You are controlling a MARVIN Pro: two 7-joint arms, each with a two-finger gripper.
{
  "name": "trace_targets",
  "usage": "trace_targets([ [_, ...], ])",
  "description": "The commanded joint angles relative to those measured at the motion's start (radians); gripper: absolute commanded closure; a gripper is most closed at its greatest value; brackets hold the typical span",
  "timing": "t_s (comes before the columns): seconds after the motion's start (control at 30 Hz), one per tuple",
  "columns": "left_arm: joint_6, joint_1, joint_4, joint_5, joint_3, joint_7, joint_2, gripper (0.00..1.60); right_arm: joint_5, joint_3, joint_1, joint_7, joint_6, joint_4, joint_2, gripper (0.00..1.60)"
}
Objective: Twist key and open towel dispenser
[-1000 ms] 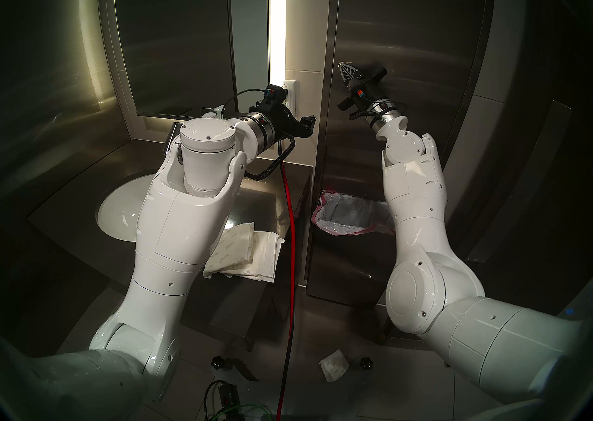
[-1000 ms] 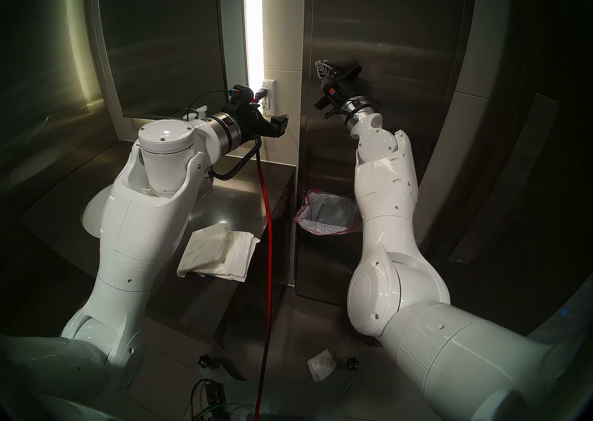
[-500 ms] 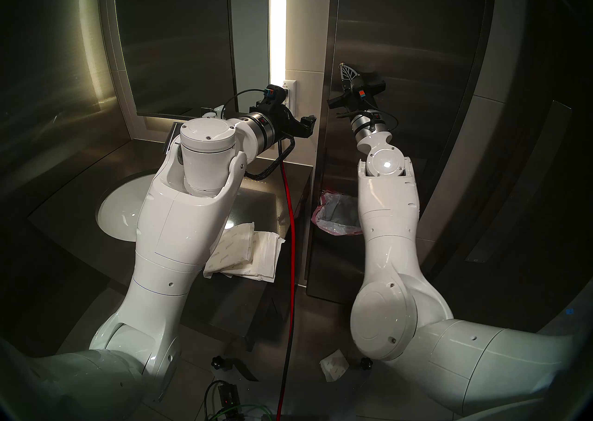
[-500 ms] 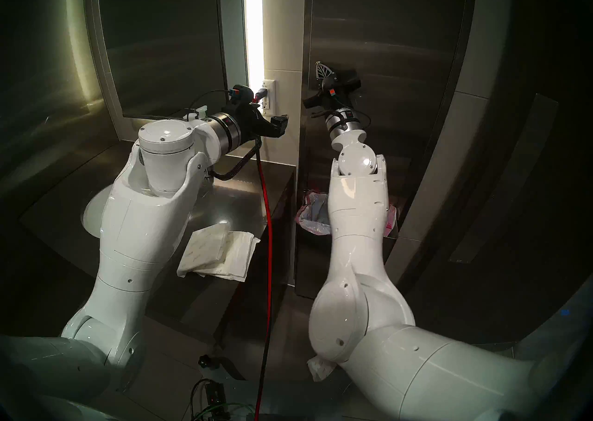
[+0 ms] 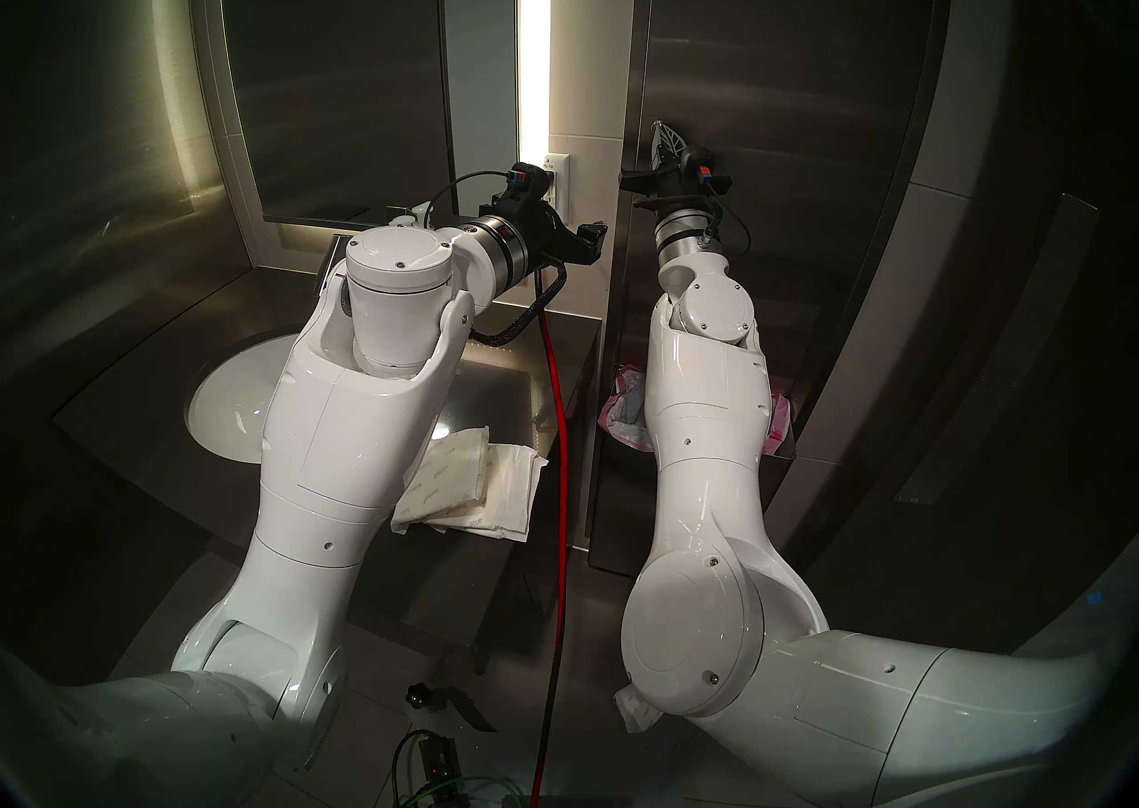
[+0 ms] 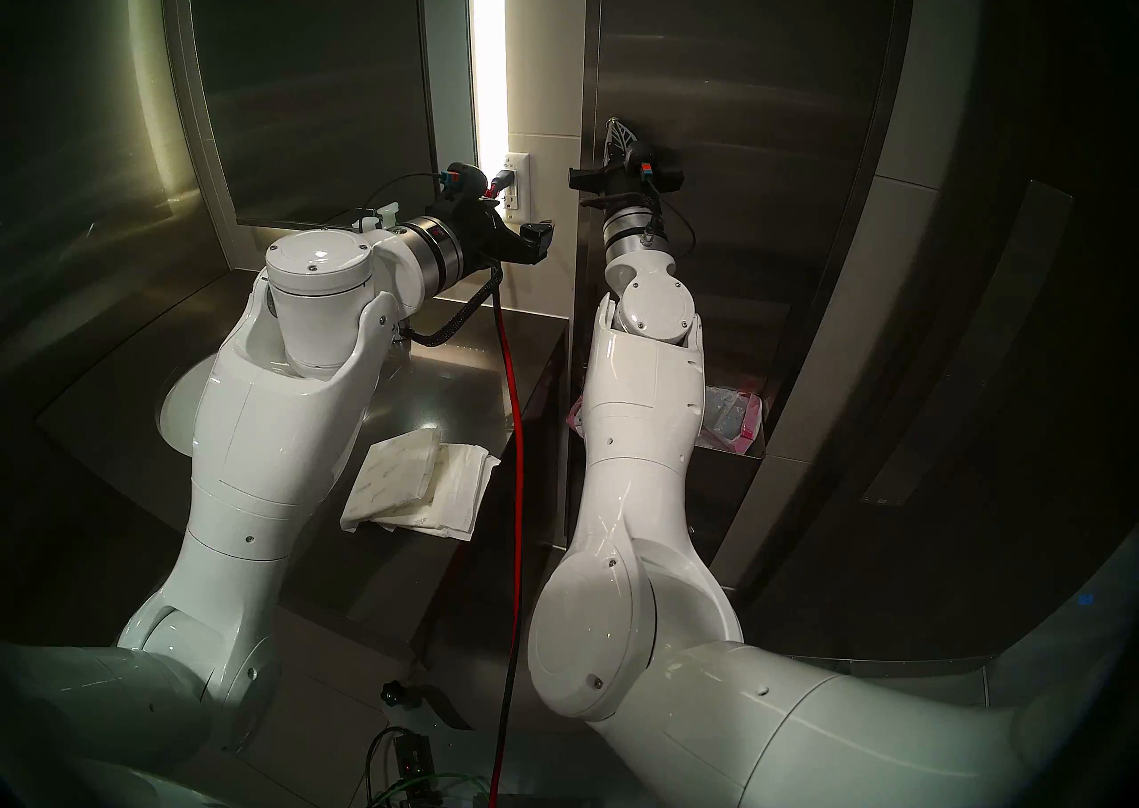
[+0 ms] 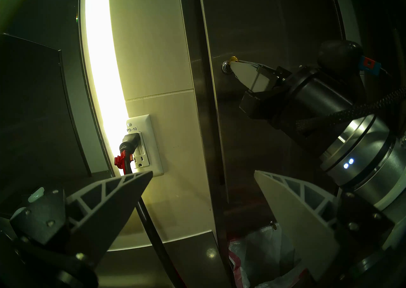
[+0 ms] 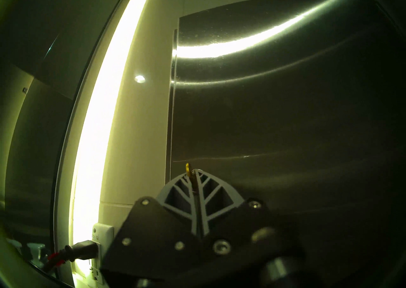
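The towel dispenser (image 5: pixel 776 110) (image 6: pixel 739 79) is a tall brushed-steel cabinet on the wall at the right. Its small round lock (image 7: pixel 226 70) sits near the door's left edge, and the brass key (image 7: pixel 233 58) (image 8: pixel 187 168) pokes out of it. My right gripper (image 5: pixel 661 130) (image 6: pixel 611 124) (image 7: pixel 234 65) (image 8: pixel 193 174) is shut on the key, its fingertips against the lock. My left gripper (image 7: pixel 203 172) (image 5: pixel 590 236) hangs open and empty left of the dispenser, in front of the wall outlet. The towels inside are hidden.
A steel waste bin with a pink-edged liner (image 5: pixel 622 424) stands below the dispenser, behind my right forearm. Folded paper towels (image 5: pixel 474 486) lie on the dark counter beside a white sink (image 5: pixel 222 412). A red-and-black cable (image 5: pixel 558 418) runs down from the outlet (image 7: pixel 142 144). A mirror (image 5: pixel 333 79) hangs at the left.
My right wrist has rolled round with the gripper staying on the key, and the right elbow and forearm have swung to the left. The left arm has not moved.
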Motion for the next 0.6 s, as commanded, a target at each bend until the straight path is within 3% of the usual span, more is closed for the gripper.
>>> trace_targets([
  [0.0, -0.003, -0.016, -0.008, 0.001, -0.005, 0.001, -0.002, 0.00, 0.104, 0.030, 0.002, -0.014, -0.053, -0.106, 0.003, 1.60],
  [0.57, -0.003, -0.010, -0.008, 0.001, -0.004, 0.001, -0.002, 0.00, 0.129, 0.059, -0.123, 0.134, -0.140, -0.190, 0.049, 1.60],
])
